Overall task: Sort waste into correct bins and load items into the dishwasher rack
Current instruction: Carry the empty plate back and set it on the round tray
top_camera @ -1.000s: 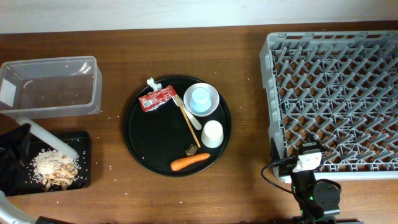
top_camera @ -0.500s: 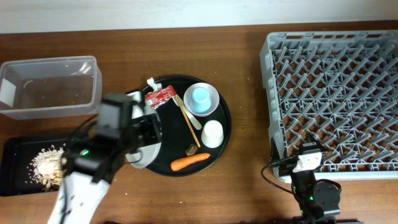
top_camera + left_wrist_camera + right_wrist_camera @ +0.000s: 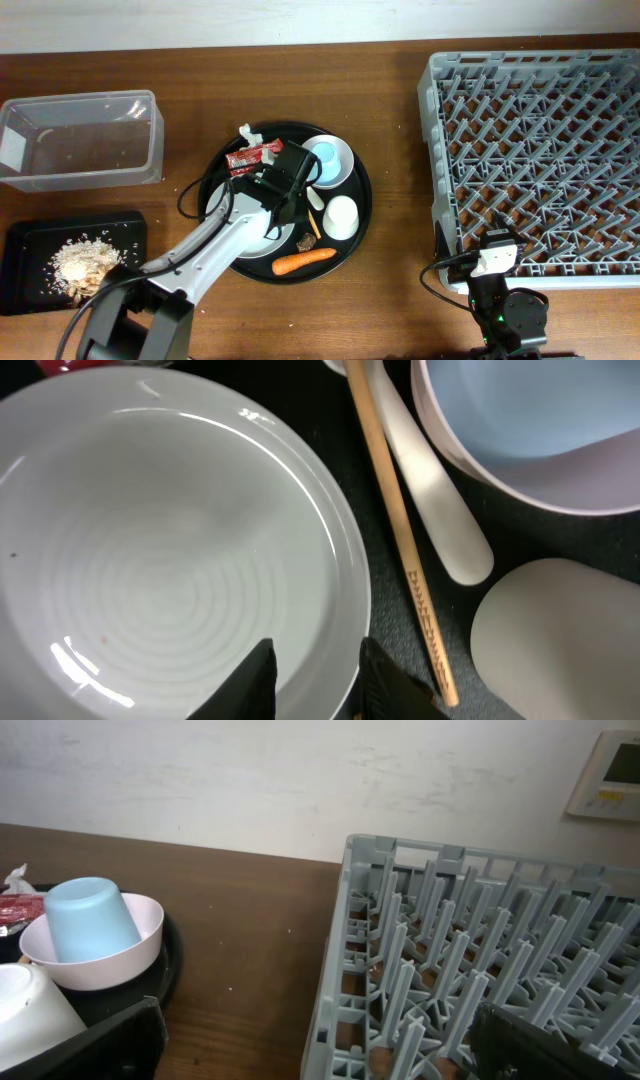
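Left arm reaches in from the lower left, stretched diagonally across the round black tray [image 3: 215, 215], wrist pitched down over the white plate [image 3: 170, 560]. Left gripper [image 3: 315, 682] points down at the plate's near rim, its fingers [image 3: 258, 678] a little apart, one over the plate's inside and one just past the edge; no pinch on the rim is visible. Plate lies flat on the round tray, mostly under the arm in the overhead view. Just beside the plate are a wooden stick [image 3: 400, 550] and a white flat utensil [image 3: 430, 490], then the white bowl [image 3: 340, 170] with the light blue cup [image 3: 322, 158] upside down in it, and the small white cup [image 3: 341, 215]. Red wrapper [image 3: 250, 156] sits at the tray's upper left; carrot [image 3: 305, 260] and a brown scrap [image 3: 307, 240] at its lower edge. Clear tub [image 3: 80, 140] sits far left, the black rectangular tray [image 3: 25, 250] below it holding pale food scraps [image 3: 85, 265]. Grey rack [image 3: 540, 165] is on the right. Right arm is parked low at the rack's near corner, right gripper [image 3: 320, 1050] with fingers spread wide, holding nothing.
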